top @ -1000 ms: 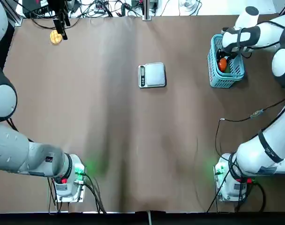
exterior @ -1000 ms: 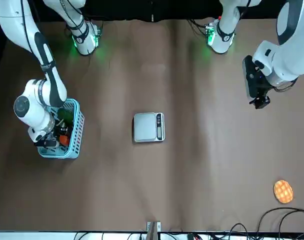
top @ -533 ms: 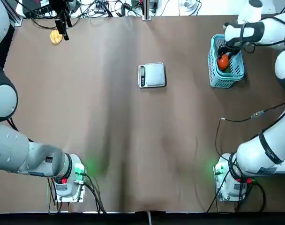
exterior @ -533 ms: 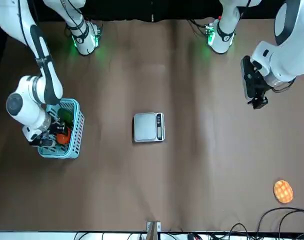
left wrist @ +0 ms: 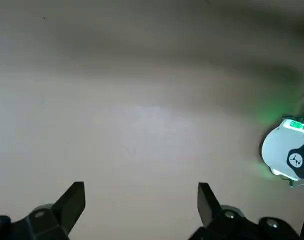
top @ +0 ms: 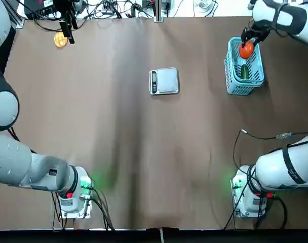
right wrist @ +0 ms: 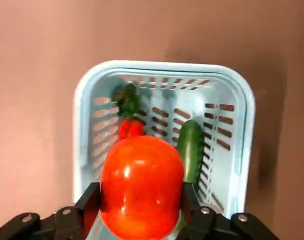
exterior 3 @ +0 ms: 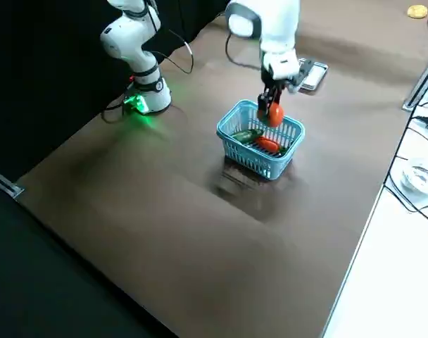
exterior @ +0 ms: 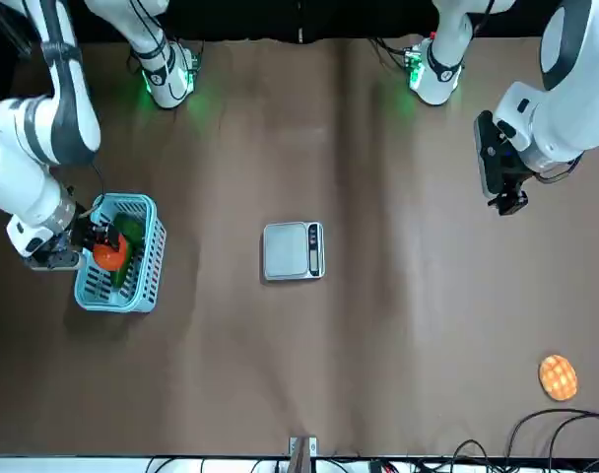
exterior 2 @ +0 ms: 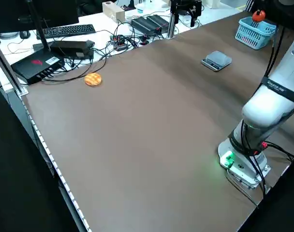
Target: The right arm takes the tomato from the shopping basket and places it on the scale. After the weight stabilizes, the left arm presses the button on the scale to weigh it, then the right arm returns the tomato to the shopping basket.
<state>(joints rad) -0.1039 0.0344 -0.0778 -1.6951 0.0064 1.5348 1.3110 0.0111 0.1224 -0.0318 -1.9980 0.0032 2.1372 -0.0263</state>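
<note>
1. The right gripper (right wrist: pixel 141 212) has the tomato (right wrist: pixel 142 186) pinched between its fingers (right wrist: pixel 90 200) — closed only as far as the fruit's width allows, one on each flank. It hangs above the shopping basket (top: pixel 244 81), clear of the rim, over the basket's end farthest from the arm bases.

2. In the basket lie a green vegetable (right wrist: pixel 191 147), a smaller red item (right wrist: pixel 130 128) and a dark-green leafy piece (right wrist: pixel 126 102); none of them touches the lifted fruit.

3. The scale (top: pixel 164 81) sits on the brown surface (top: pixel 144 152) well apart from the basket, towards the left arm's side of it, its dark control strip on the edge facing away from the basket. Its platform is bare.

4. Handling, as a judgement: the tomato looks glossy and smooth, so likely slippery, light, and soft enough to bruise. A hold across its widest middle, as here, seems right — firm enough not to roll out, but no harder.

5. The left gripper (left wrist: pixel 141 200) is parked far from the scale, high above bare table, its fingers spread wide and holding nothing.

6. The step in hand appears to be the carry to the scale; the weighing press has not yet been made.
</note>
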